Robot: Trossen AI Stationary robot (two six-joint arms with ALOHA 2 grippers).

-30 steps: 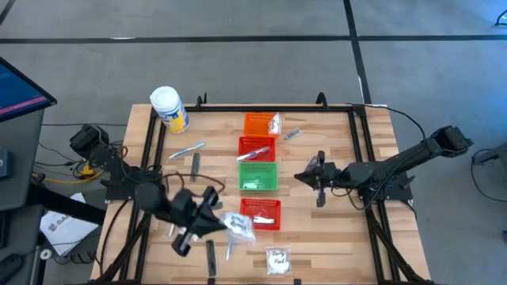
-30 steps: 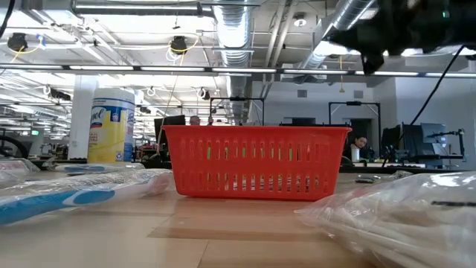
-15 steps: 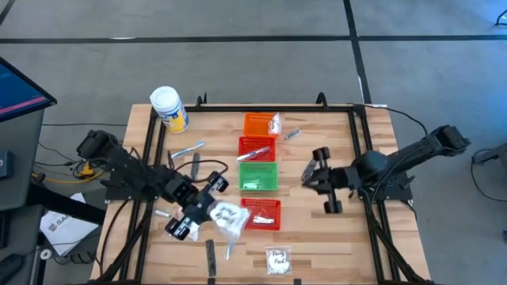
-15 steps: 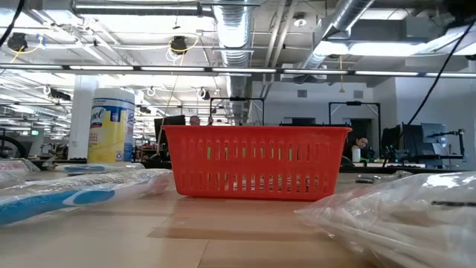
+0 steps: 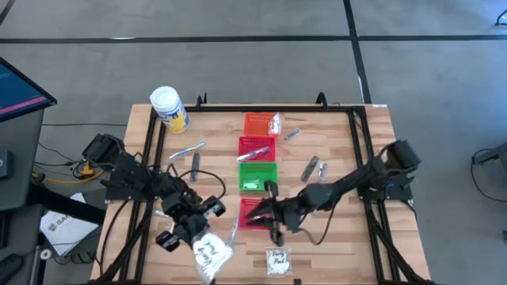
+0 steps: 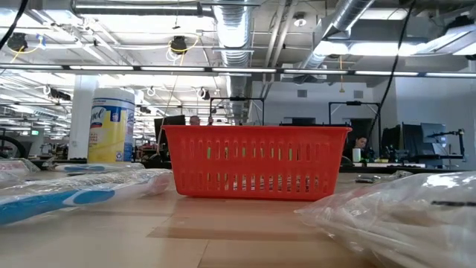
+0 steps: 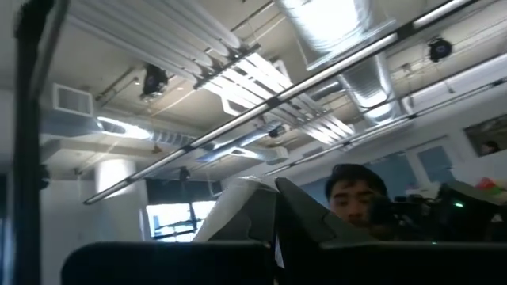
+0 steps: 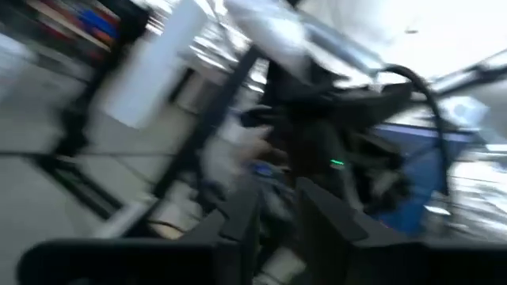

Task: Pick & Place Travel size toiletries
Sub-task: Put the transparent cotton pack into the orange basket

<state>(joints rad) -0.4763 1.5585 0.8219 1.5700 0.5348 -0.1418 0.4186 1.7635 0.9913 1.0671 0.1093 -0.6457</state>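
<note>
My left gripper (image 5: 196, 235) is near the table's near-left part, shut on a clear sachet with white contents (image 5: 210, 254). My right arm reaches across from the right, and its gripper (image 5: 263, 212) hangs open over the near red basket (image 5: 252, 207). Another sachet (image 5: 277, 260) lies flat by the near edge. A toothbrush (image 5: 234, 232) lies beside the red basket and a second one (image 5: 188, 149) farther left. A dark strip (image 5: 196, 162) and silvery tubes (image 5: 314, 167) lie on the wood. The left wrist view looks up at the ceiling. My left gripper pinches the sachet between its two fingers at one edge (image 5: 203, 244). In the left wrist view, white film (image 7: 234, 207) shows beside the dark fingers (image 7: 295, 212). The rest of the sachet extends from the fingers toward the near edge; whether it touches the table, I cannot tell.
A row of small baskets runs down the table's middle: orange (image 5: 257, 123), red (image 5: 257, 147), green (image 5: 258, 176), then the near red one (image 6: 256, 160). A white jar with a yellow label (image 5: 168, 108) stands at the far-left corner. A person (image 7: 356, 190) shows beyond the table.
My right arm has swung from right of the green basket toward the near-left and now hangs over the near red basket. The silvery tubes show where it was. My left gripper has turned and carried the sachet from beside the red basket toward the near edge.
</note>
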